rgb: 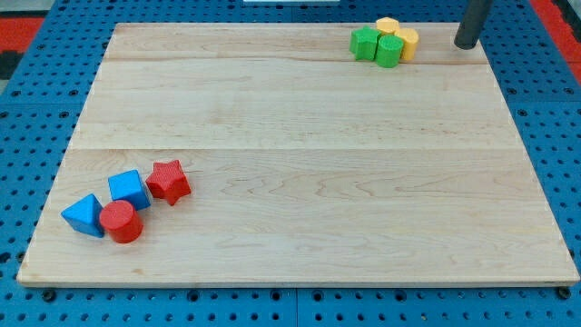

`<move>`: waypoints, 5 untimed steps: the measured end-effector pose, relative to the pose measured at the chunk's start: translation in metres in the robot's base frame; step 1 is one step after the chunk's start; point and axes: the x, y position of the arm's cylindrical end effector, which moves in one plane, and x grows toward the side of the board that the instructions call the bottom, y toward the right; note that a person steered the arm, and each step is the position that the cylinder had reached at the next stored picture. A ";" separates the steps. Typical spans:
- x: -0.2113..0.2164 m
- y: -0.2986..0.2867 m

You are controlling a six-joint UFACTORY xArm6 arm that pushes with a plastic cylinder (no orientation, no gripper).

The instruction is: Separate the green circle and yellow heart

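Observation:
The green circle (389, 51) stands near the view's top right on the wooden board (300, 163). The yellow heart (407, 42) touches it on its right. A second green block (366, 43) touches the circle on the left, and a yellow block (388, 26) sits just behind them. The four form one tight cluster. My tip (467, 43) is at the board's top edge, to the right of the cluster, about a block's width clear of the yellow heart.
At the view's bottom left lie a red star (168, 181), a blue cube (129, 189), a blue triangle (83, 215) and a red cylinder (121, 222), close together. A blue pegboard (36, 109) surrounds the board.

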 end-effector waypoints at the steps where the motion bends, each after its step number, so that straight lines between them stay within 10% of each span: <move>1: 0.000 0.000; 5: -0.044 -0.043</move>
